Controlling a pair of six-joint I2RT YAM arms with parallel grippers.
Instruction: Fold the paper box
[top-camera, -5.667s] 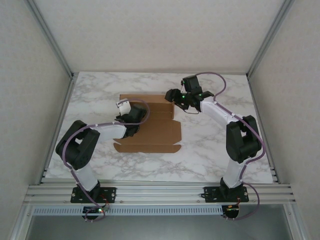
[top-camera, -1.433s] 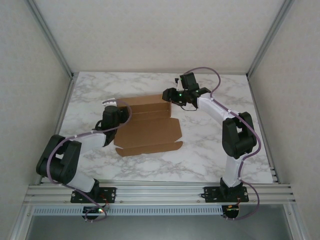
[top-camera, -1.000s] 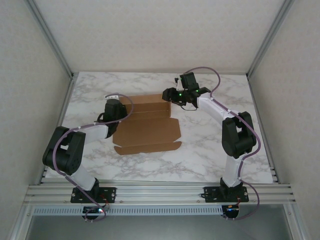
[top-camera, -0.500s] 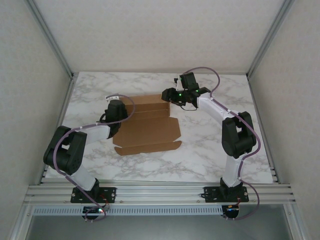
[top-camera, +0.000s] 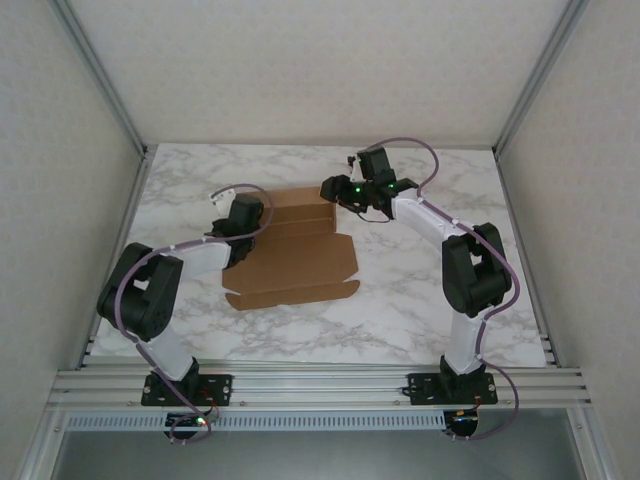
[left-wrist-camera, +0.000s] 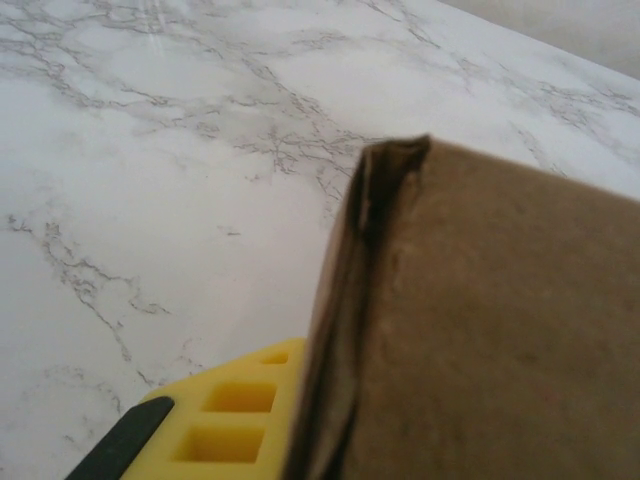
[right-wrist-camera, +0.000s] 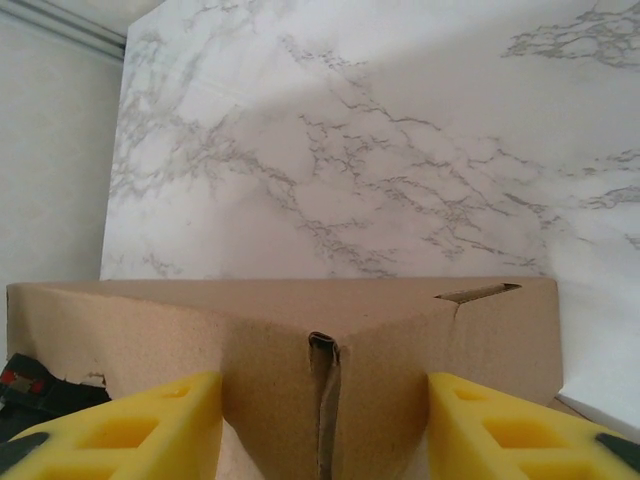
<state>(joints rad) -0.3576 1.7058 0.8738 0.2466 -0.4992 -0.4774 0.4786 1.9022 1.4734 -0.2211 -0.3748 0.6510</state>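
The box (top-camera: 290, 255) lies on the table (top-camera: 430, 290), a little left of the middle and well ahead of both arm bases. Its near part lies flat and open, with a small tab at each end of the near edge. Its far part stands up as low walls (how far these are folded in I cannot tell from above).

The left gripper (top-camera: 243, 222) is at the box's far left corner, its arm reaching in from the left. In the left wrist view one yellow finger (left-wrist-camera: 235, 425) lies against the outer face of a brown wall, whose doubled edge rises just beside it. The other finger is hidden behind the cardboard. The seen finger sits close to the middle of that view, so the jaws are nearly together with the wall between them: this gripper pinches the box.

The right gripper (top-camera: 332, 190) is at the far right corner, its arm reaching over from the right. In the right wrist view its two yellow fingers (right-wrist-camera: 120, 425) stand apart, one on each side of the upright corner crease, and cardboard fills the gap up to both. A slot shows near the top edge of the right-hand wall. Whether these fingers squeeze the corner or merely straddle it I cannot tell.
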